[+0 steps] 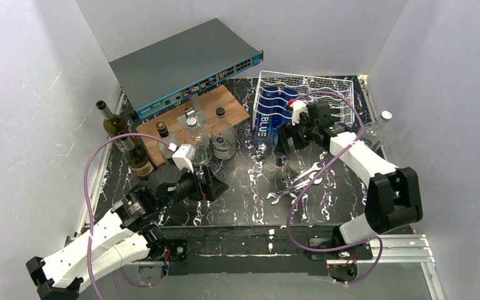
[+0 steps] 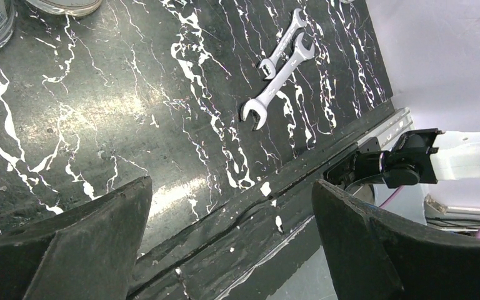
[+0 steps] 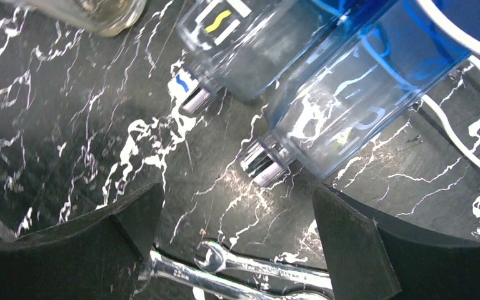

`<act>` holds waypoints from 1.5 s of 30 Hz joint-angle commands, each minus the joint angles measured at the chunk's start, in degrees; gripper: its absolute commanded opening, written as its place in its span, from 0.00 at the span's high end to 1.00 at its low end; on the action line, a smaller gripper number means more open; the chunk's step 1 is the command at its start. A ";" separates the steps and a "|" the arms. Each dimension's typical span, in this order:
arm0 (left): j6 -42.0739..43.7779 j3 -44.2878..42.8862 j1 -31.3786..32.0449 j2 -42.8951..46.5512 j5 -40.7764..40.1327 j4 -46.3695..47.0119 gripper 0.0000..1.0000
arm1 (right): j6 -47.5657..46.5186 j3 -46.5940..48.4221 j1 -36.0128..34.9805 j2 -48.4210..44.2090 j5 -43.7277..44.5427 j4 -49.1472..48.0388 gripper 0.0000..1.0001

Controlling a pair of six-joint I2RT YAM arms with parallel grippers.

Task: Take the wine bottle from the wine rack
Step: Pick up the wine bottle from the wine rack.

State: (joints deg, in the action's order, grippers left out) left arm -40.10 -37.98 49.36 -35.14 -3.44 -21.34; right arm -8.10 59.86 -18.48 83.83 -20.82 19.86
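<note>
Where white walls point(image 1: 412, 56) meet, the wine rack point(image 1: 340, 94) sits on marbled tabletop point(image 1: 244, 187).

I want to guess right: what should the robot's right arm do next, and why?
Probably ease the open right fingers forward around the nearer blue bottle's neck: it lies just ahead between them, ungripped, on the wine rack.

Wine rack point(image 1: 334, 87): back and right sides close to the walls point(image 1: 437, 75), with a clear bottle point(image 1: 382, 125) just beside the right edge. Left of it, glass bottles point(image 1: 223, 140) crowd a wooden board point(image 1: 212, 103). On the near side two wrenches point(image 1: 294, 184) lie flat. Bare table point(image 1: 244, 194) between wrenches and board is passable.
</note>
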 commanded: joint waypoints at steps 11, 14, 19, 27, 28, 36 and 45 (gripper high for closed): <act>-1.56 -0.82 0.88 -2.47 -0.81 2.09 0.02 | 24.62 5.26 -4.90 7.72 35.95 -11.92 0.02; -1.55 -0.78 0.99 -2.28 -0.82 2.10 0.02 | 26.51 6.59 -4.90 10.05 37.49 -12.03 0.02; -1.64 -0.34 1.00 -1.27 -0.91 2.10 0.02 | 26.60 8.21 -4.90 12.35 40.33 -13.53 0.02; -1.37 -0.43 1.02 -1.56 -0.88 2.18 0.02 | 29.74 8.00 -4.81 15.02 38.63 -17.04 0.02; -1.32 -0.32 1.10 -1.41 -0.88 2.18 0.02 | 30.14 8.39 -4.81 15.66 38.41 -17.04 0.02; -1.30 0.48 1.09 0.59 -1.24 1.78 0.02 | 33.49 8.85 -3.60 18.24 34.48 -19.33 0.07; -1.54 1.24 1.09 1.77 -1.48 1.41 0.02 | 35.69 6.61 -1.50 19.89 30.63 -24.30 0.14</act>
State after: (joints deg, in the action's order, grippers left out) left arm -41.58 -37.19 50.11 -33.74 -3.70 -19.70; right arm 25.61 66.24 -20.99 102.54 11.60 0.89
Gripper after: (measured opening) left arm 0.983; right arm 0.870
